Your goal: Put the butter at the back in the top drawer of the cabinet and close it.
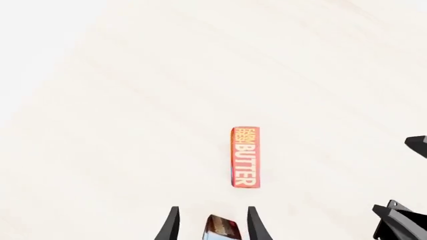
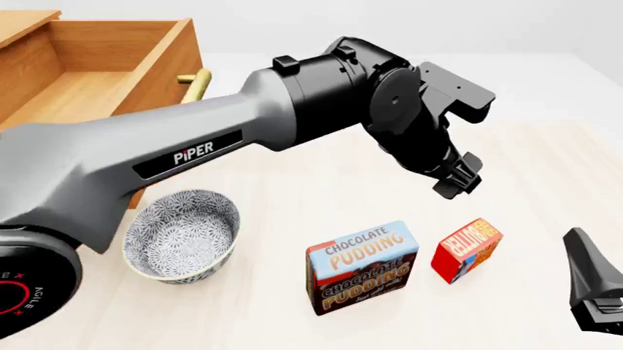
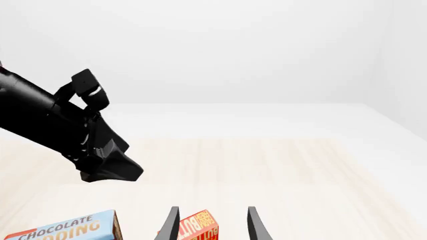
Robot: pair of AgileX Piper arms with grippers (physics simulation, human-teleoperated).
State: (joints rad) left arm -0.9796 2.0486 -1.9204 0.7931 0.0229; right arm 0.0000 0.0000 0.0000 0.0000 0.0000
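Observation:
The butter (image 2: 467, 248) is a small red box with orange lettering, standing on the table just right of the pudding box. It also shows in the left wrist view as the butter (image 1: 245, 157) and low in the right wrist view as the butter (image 3: 199, 227). My left gripper (image 2: 456, 175) hangs open well above it, nothing between its fingers (image 1: 172, 224). My right gripper (image 2: 588, 281) is open, low at the right, apart from the butter. The cabinet's top drawer (image 2: 146, 55) stands pulled open at the back left, its brass handle (image 2: 195, 84) showing.
A blue-and-brown Chocolate Pudding box (image 2: 362, 266) stands left of the butter. A patterned bowl (image 2: 183, 233) sits at the front left. The long left arm (image 2: 195, 146) crosses from the lower left over the table's middle.

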